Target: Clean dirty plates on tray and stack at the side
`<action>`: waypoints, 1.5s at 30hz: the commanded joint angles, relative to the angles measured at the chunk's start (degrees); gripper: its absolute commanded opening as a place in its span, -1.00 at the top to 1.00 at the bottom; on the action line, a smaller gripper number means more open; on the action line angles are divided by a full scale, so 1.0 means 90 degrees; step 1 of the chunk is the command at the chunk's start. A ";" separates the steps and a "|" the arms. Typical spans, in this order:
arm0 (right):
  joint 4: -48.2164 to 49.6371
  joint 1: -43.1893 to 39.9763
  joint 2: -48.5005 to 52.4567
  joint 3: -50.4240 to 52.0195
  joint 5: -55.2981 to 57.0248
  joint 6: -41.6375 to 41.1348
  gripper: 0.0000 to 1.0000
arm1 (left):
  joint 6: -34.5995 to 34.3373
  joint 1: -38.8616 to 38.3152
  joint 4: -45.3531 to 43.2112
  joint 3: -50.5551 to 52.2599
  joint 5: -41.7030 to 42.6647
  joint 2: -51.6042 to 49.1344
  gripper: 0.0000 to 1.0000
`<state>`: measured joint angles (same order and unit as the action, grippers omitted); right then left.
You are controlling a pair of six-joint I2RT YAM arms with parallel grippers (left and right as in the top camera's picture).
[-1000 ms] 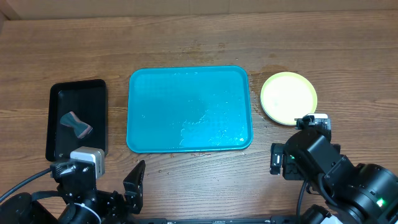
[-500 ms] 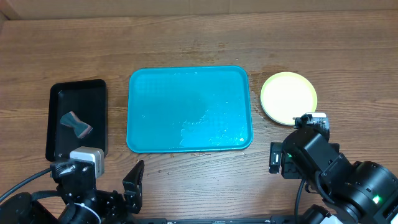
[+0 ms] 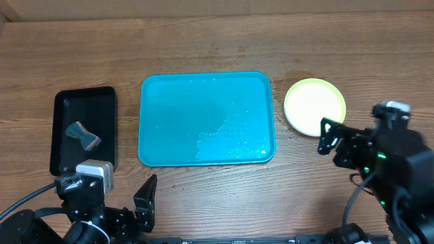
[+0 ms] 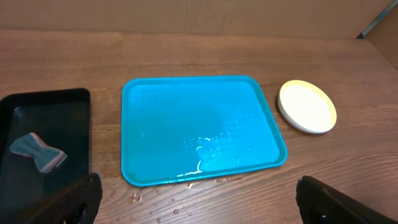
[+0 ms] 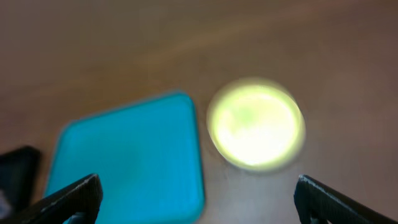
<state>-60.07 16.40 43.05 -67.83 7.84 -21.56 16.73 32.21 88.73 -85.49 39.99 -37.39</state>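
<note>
The teal tray [image 3: 207, 118] lies mid-table, wet, with no plate on it. The plates [image 3: 314, 106] sit stacked on the table right of it, the yellow-green one on top. The lower ones show only as rims in the left wrist view [image 4: 306, 107]. My right gripper [image 3: 333, 144] is open and empty, just below the stack. Its view is blurred and shows the stack [image 5: 255, 122] and the tray [image 5: 124, 165] ahead of the open jaws [image 5: 199, 199]. My left gripper [image 3: 144, 200] is open and empty at the front edge, its jaws [image 4: 199, 199] short of the tray [image 4: 199, 127].
A black tray [image 3: 85, 129] at the left holds a grey-blue sponge [image 3: 83, 135]; both also show in the left wrist view, the black tray [image 4: 59, 118] and the sponge [image 4: 37, 154]. Water drops [image 4: 165, 199] lie on the wood by the teal tray's front rim.
My right arm has swung to the right and its gripper has risen toward the plate stack's lower edge. The left arm, tray and plates have not moved.
</note>
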 commanded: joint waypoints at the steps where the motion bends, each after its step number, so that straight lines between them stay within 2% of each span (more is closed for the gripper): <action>1: 0.0619 -0.0816 -0.0673 0.0804 -0.1673 0.1552 -1.00 | 0.0097 -0.0039 -0.0005 0.0027 -0.0019 0.0022 -1.00; 7: 0.1999 -0.1858 -0.1637 0.2827 -0.2589 0.1549 -1.00 | 0.0097 -0.0039 -0.0005 0.0027 -0.0022 0.0022 -1.00; 15: 0.4563 -0.1865 -0.3050 0.5442 -0.3201 0.1545 -1.00 | 0.0097 -0.0039 -0.0005 0.0027 -0.0022 0.0022 -1.00; 19: 0.5472 -0.1865 -0.3706 0.6215 -0.3385 0.1545 -1.00 | 0.0097 -0.0039 -0.0005 0.0027 -0.0019 0.0022 -1.00; 26: 0.6190 -0.1865 -0.4556 0.6992 -0.3376 0.1549 -1.00 | 0.0097 -0.0039 -0.0005 0.0027 -0.0022 0.0022 -1.00; 31: 0.6870 -0.1865 -0.4770 0.7497 -0.3157 0.1552 -1.00 | 0.0097 -0.0039 -0.0005 0.0027 -0.0019 0.0022 -1.00; 39: 0.6254 -0.1868 -0.4767 0.7487 -0.2336 0.1598 -1.00 | 0.0097 -0.0039 -0.0005 0.0027 -0.0019 0.0022 -1.00; 45: 0.6263 -0.1868 -0.4765 0.7485 -0.2312 0.1783 -1.00 | 0.0097 -0.0039 -0.0005 0.0027 -0.0022 0.0022 -0.99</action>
<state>-4.05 -0.08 0.73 -1.06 -14.37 -6.35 16.73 32.21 88.77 -85.36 39.79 -37.39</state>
